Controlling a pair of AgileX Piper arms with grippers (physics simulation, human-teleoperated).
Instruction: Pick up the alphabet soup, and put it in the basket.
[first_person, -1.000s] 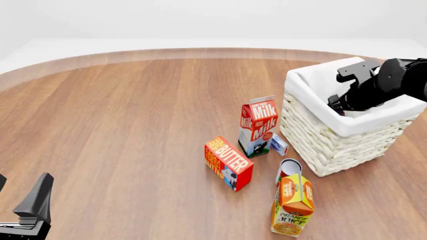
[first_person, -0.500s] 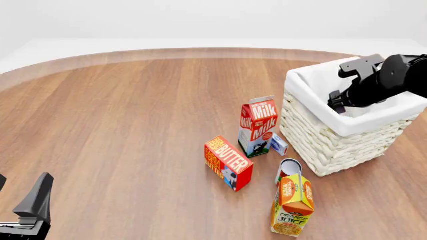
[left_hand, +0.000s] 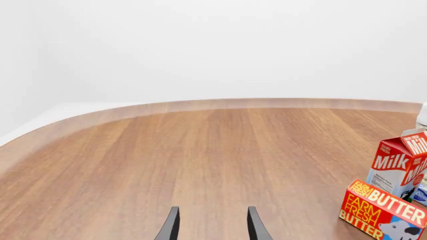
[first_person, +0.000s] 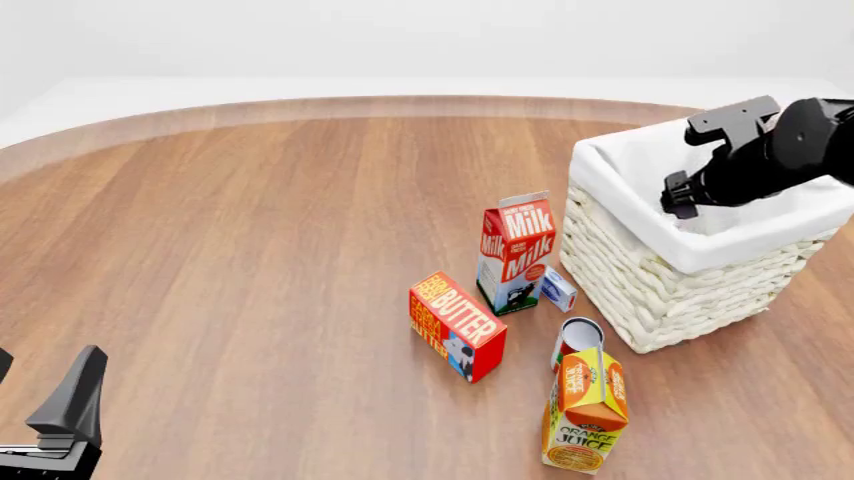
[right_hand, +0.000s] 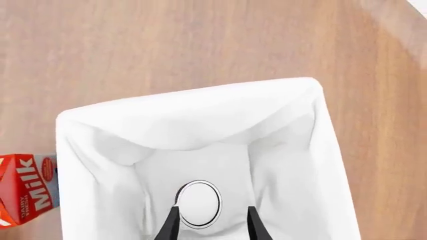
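The alphabet soup (right_hand: 199, 204) stands upright on the lined floor of the basket (right_hand: 187, 107). Only its round silver top shows; its label is hidden. My right gripper (right_hand: 212, 227) hangs above it, open, with its fingers well apart and clear of the can. In the front view the right gripper (first_person: 677, 197) is over the basket (first_person: 667, 285) at the right, and the can inside is hidden by the rim. My left gripper (left_hand: 212, 227) is open with nothing in it, low at the near left (first_person: 74, 415).
A milk carton (first_person: 515, 250) stands left of the basket with a small blue-and-white box (first_person: 558, 290) beside it. Nearer are a butter box (first_person: 457, 326), another can (first_person: 578, 338) and an orange juice carton (first_person: 587, 410).
My right arm has risen and drifted right above the basket. The left arm and the objects on the table have not moved.
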